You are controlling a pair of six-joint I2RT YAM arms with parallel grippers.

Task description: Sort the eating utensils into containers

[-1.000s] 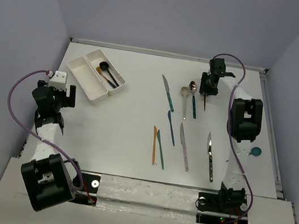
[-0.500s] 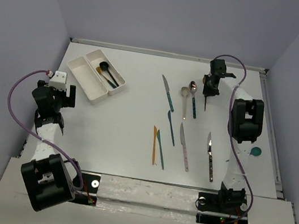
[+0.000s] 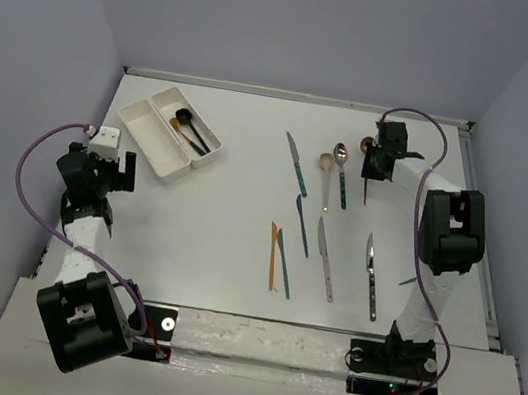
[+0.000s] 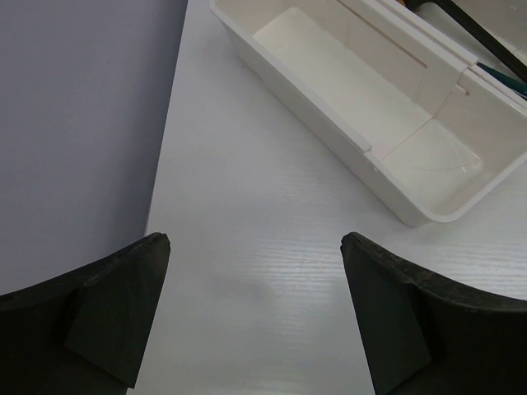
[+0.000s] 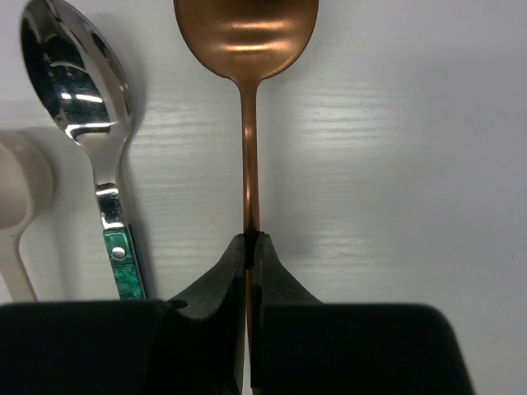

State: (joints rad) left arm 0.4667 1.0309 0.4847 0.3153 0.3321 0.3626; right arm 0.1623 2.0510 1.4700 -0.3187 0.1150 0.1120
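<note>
Right fingers are clamped on the copper spoon, pinching its thin stem below the bowl. I can't tell whether it's off the counter yet. The spoon sits well away from the joined white trays, far to their right.

The green-handled silver spoon lies just beside my grip on the side facing the trays, with a cream spoon beyond it. So I'll lift straight up with no sideways drag, or I'll knock that neighbour.

It's a narrow pinch and I reckon the spoon could swivel, so I'll carry it slow and level towards the trays. The compartment farther from the left arm holds a black spoon, which looks like the spoon side. I'll aim there and line the stem along its length before letting go.

Left fingers stand wide apart, holding nothing, just short of the trays' near end.
</note>
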